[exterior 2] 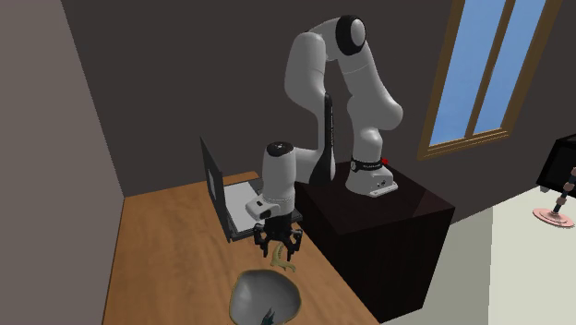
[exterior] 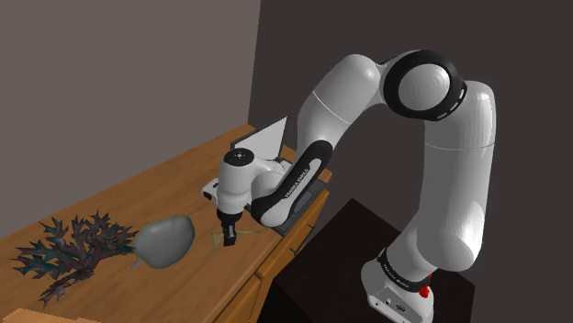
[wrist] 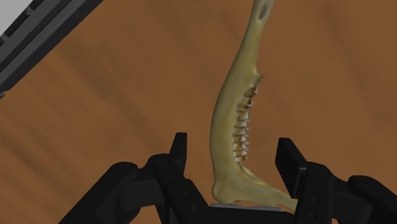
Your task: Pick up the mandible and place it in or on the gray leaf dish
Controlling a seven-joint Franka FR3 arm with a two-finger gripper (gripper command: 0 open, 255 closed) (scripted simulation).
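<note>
Squarely over the bone: gripper straddles mandible on table

Low over the brown wooden table [exterior: 138, 188], the black gripper [wrist: 232, 140] points down with its fingers [wrist: 179, 153] spread wide and the yellowish mandible [wrist: 238, 121] lying between them — neither finger is seen touching it. In the wrist view the bone's row of small teeth faces one finger, and its long, curved branch runs away from the hand across the wood. From the second exterior view, the mandible [exterior 2: 284, 263] rests on the tabletop just beside the gray leaf dish [exterior 2: 266, 297], between dish and gripper [exterior 2: 279, 247]. In the shoulder view the gripper [exterior: 228, 237] stands just beside the same dish [exterior: 165, 240], with a dark, spiky plant [exterior: 69, 252] beyond it toward that view's left. An open laptop [exterior: 266, 145] sits on the table, partly hidden by the white arm [exterior: 450, 183] — the arm's dark stand [exterior: 340, 239] adjoins the table.
</note>
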